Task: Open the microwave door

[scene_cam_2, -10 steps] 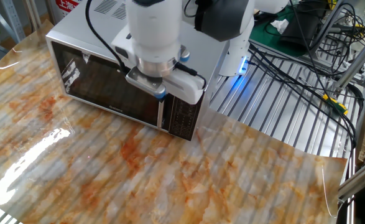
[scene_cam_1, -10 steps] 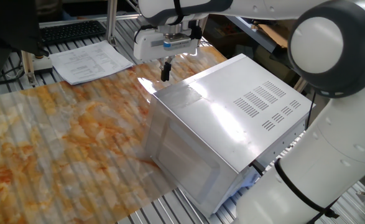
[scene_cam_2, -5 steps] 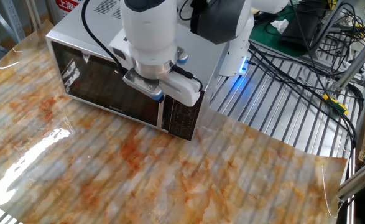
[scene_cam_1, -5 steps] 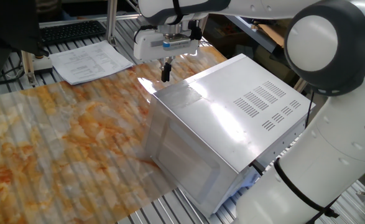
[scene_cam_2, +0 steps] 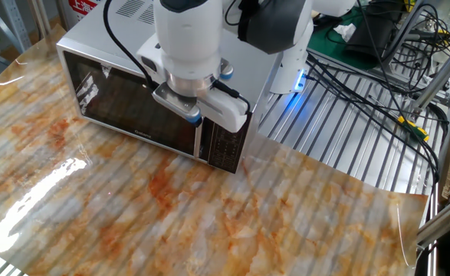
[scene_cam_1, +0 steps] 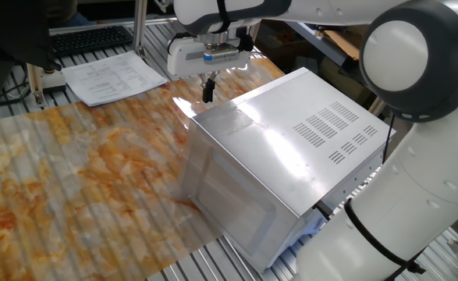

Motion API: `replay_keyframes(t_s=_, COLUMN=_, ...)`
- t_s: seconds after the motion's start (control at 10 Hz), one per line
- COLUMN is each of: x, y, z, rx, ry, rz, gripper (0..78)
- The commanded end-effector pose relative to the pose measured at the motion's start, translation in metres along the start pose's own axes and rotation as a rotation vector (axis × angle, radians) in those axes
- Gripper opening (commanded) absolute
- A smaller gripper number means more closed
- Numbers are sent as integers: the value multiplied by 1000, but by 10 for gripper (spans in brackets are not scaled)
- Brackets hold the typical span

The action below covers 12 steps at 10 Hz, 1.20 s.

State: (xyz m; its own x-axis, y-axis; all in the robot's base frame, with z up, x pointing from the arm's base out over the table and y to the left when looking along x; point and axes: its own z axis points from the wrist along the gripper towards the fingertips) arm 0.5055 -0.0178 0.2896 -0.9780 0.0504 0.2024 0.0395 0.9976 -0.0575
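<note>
The microwave (scene_cam_1: 291, 148) is a silver-white box with vent slots on its top, standing at the right of the table. Its front shows in the other fixed view (scene_cam_2: 94, 38). The microwave door (scene_cam_2: 125, 107) has a dark window and lies flush with the box, closed. In one fixed view the door faces away and is hidden. My gripper (scene_cam_1: 207, 95) points down just in front of the door's top edge, near the seam with the dark control panel (scene_cam_2: 226, 146). Its fingers look pressed together, holding nothing. The hand (scene_cam_2: 196, 115) hides the fingertips in the other fixed view.
A marbled orange cover (scene_cam_1: 72, 172) lies over the table in front of the microwave. Papers (scene_cam_1: 111, 76) and a keyboard (scene_cam_1: 88, 39) lie at the far edge. Cables (scene_cam_2: 362, 69) run over the metal frame beside the robot base.
The hand has stayed in place in front of the door. The door has stayed closed and the microwave has not moved.
</note>
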Motion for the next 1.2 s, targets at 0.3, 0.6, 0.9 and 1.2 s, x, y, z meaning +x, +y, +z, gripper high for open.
replay_keyframes(t_s=0.3, x=0, y=0, z=-1, rx=24, ry=47, rz=8, gripper=0)
replay_keyframes(t_s=0.6, x=-1, y=0, z=0, rx=26, ry=54, rz=-9, gripper=0)
replay_keyframes(t_s=0.9, x=-3, y=-1, z=3, rx=34, ry=58, rz=-36, gripper=0)
replay_keyframes(t_s=1.2, x=1, y=0, z=7, rx=38, ry=67, rz=-36, gripper=0)
